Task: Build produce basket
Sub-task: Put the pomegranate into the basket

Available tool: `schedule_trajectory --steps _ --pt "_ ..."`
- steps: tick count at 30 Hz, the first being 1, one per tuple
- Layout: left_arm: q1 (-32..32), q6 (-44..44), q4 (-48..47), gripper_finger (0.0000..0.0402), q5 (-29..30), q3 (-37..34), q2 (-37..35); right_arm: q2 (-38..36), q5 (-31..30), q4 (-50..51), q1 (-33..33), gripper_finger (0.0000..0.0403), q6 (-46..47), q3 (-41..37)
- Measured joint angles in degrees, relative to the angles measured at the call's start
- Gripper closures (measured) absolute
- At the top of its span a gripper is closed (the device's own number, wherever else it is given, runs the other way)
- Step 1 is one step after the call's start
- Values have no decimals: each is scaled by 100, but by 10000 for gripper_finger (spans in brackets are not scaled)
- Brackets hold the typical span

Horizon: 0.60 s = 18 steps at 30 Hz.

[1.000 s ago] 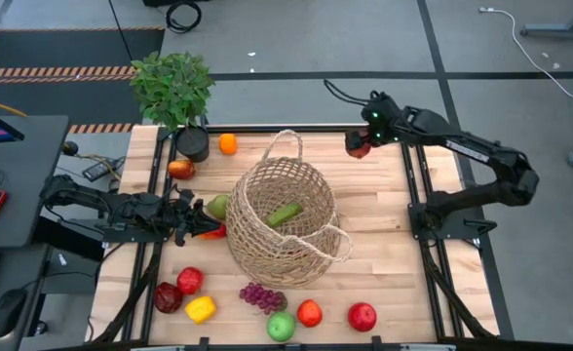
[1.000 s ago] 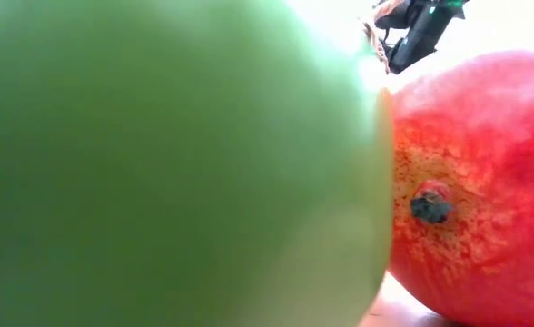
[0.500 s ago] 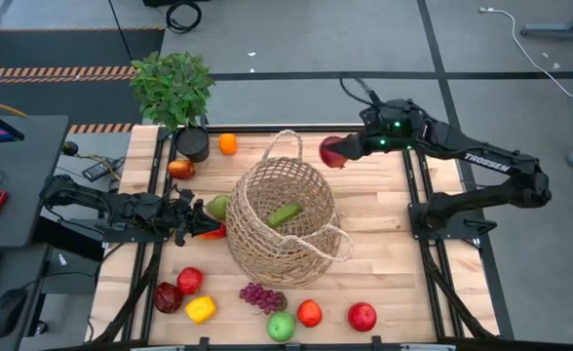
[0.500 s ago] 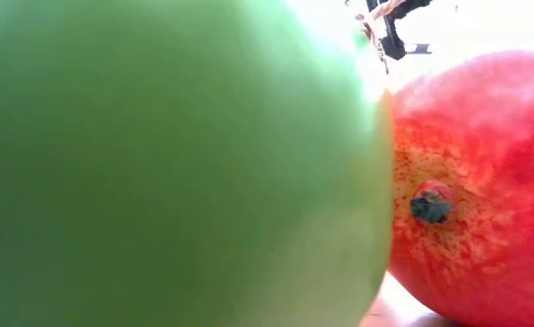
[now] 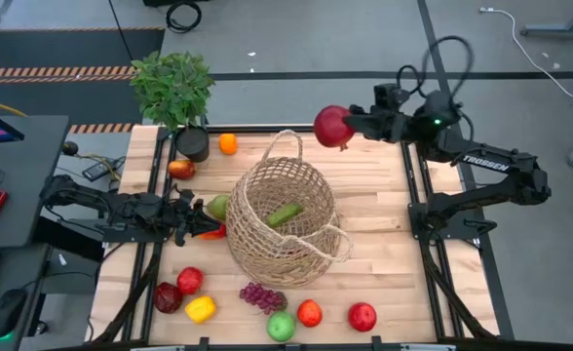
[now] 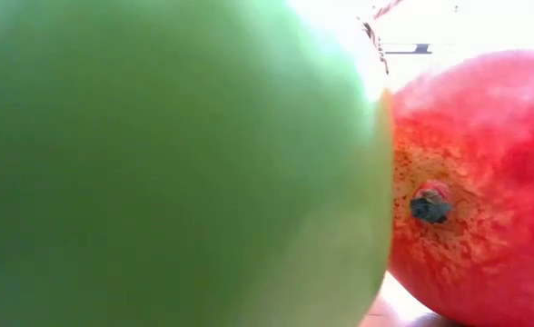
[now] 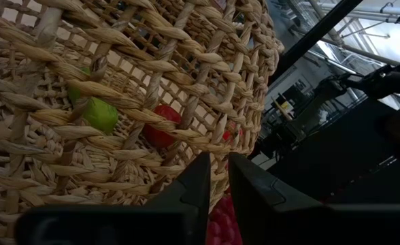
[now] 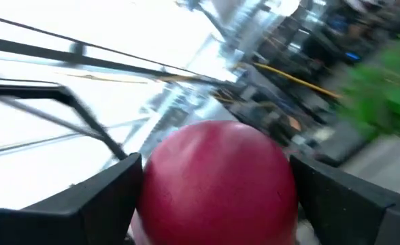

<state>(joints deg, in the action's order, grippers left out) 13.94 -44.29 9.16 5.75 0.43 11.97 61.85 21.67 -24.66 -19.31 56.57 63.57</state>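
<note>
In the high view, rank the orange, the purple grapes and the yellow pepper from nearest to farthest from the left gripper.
From the left gripper, slightly open beside the basket:
1. Yellow pepper, at the near left edge.
2. Purple grapes, near edge, about as close; too close to call.
3. Orange, far side by the plant pot.

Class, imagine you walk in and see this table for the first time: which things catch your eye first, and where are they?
A dark red round pomegranate held in the right gripper, raised beyond the table's far edge. Then the large round tan wicker basket mid-table, a green cucumber inside, with the left gripper slightly open at its left side.

Cucumber [image 5: 285, 214] in basket [image 5: 285, 255], fruit around.
</note>
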Motion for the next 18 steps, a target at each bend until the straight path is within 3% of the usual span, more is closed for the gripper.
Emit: schedule_trajectory --steps 6,14,18 --pt "0 -1 1 339 -1 0 -1 -2 -115 -508 44 35 -203 4" --pt "0 1 -1 343 0 1 1 2 387 -471 70 35 -165 2" --pt "-1 1 0 339 1 1 0 18 295 -317 321 34 -491 2"
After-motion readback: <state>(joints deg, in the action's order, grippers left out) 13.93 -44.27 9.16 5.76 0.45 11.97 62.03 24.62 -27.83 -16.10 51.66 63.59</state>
